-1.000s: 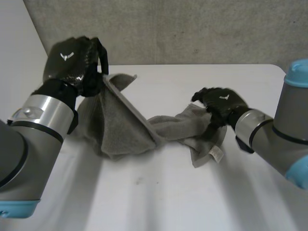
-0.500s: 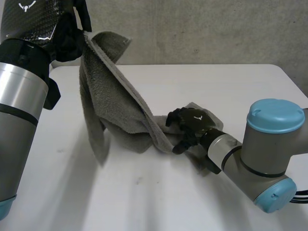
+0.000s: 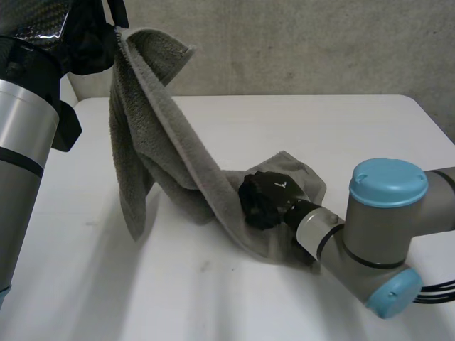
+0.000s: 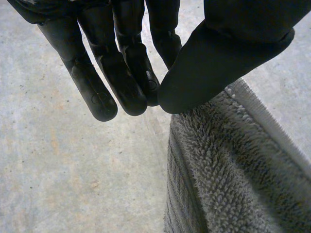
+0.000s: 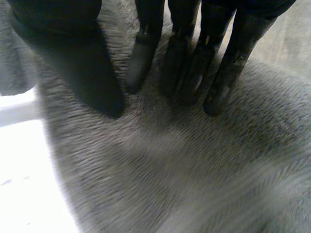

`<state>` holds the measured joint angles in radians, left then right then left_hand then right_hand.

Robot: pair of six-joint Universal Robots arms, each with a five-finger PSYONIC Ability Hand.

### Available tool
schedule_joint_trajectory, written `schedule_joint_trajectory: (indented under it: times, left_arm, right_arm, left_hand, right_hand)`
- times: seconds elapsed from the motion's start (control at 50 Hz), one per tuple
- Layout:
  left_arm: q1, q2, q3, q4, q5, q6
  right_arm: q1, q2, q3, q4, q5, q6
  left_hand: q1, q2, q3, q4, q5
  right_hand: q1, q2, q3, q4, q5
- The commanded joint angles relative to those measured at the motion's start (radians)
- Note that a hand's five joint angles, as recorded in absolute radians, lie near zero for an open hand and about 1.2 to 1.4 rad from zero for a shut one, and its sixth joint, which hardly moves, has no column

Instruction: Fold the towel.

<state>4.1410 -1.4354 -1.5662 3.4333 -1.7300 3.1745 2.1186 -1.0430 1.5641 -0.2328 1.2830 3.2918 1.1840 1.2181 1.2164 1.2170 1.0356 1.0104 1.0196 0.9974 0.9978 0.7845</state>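
A grey towel (image 3: 163,142) hangs from my left hand (image 3: 85,42), which is raised high over the table's far left. In the left wrist view the thumb (image 4: 214,63) pinches the towel's top corner (image 4: 233,170) against the fingers. From there the cloth slopes down to the white table (image 3: 213,298), where its lower end lies spread out. My right hand (image 3: 264,201) rests on that lower end near the table's middle. There its fingers (image 5: 194,73) and thumb curl into the towel (image 5: 170,170) and gather the cloth between them.
My right arm's elbow (image 3: 387,227), with its blue caps, lies low over the table's front right. A grey wall (image 3: 298,42) rises behind the table's far edge. Bare tabletop shows at the front left and the far right.
My left hand has lifted its towel corner much higher. My right hand has slid left along the cloth and curled its fingers into it.
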Motion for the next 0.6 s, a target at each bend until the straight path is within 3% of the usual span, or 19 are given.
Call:
schedule_joint_trajectory:
  times: [0.02, 0.16, 0.18, 0.2, 0.32, 0.36, 0.48, 0.6]
  left_arm:
    - [0.010, -0.003, -0.005, 0.000, -0.028, -0.018]
    - [0.060, -0.017, -0.017, 0.000, -0.043, -0.028]
    - [0.067, -0.019, -0.018, -0.002, -0.043, -0.030]
    - [0.070, -0.020, -0.020, -0.003, -0.043, -0.031]
    - [0.071, -0.022, -0.031, -0.003, -0.040, -0.031]
    - [0.073, -0.023, -0.038, -0.002, -0.039, -0.031]
    - [0.074, -0.039, -0.054, 0.000, -0.033, -0.031]
    - [0.074, -0.046, -0.064, 0.003, -0.033, -0.031]
  right_arm:
    - [0.003, 0.026, -0.035, -0.066, 0.101, 0.086]
    - [-0.035, -0.057, -0.016, -0.054, 0.075, 0.088]
    - [-0.040, -0.061, -0.015, -0.034, 0.065, 0.084]
    - [-0.037, -0.065, -0.003, 0.007, 0.043, 0.077]
    - [-0.034, -0.071, 0.063, 0.113, 0.004, 0.014]
    - [-0.048, -0.091, 0.123, 0.121, -0.011, -0.046]
    - [-0.061, -0.127, 0.202, 0.130, -0.037, -0.181]
    - [-0.146, -0.140, 0.277, 0.127, -0.040, -0.339]
  left_hand:
    - [0.212, 0.178, 0.180, 0.179, 0.186]
    - [0.212, 0.178, 0.180, 0.179, 0.186]
    - [0.212, 0.178, 0.180, 0.179, 0.186]
    - [0.212, 0.178, 0.180, 0.179, 0.186]
    - [0.212, 0.178, 0.180, 0.179, 0.186]
    - [0.212, 0.178, 0.180, 0.179, 0.186]
    - [0.212, 0.178, 0.180, 0.179, 0.186]
    - [0.212, 0.178, 0.180, 0.179, 0.186]
  right_hand:
    - [0.386, 0.377, 0.399, 0.399, 0.437]
    - [0.386, 0.377, 0.399, 0.399, 0.437]
    - [-0.029, -0.038, -0.016, -0.016, 0.023]
    - [-0.251, -0.260, -0.238, -0.238, -0.200]
    - [-0.371, -0.380, -0.358, -0.358, -0.319]
    - [-0.557, -0.567, -0.544, -0.545, -0.506]
    - [-0.620, -0.629, -0.607, -0.607, -0.569]
    - [-0.506, -0.515, -0.493, -0.493, -0.454]
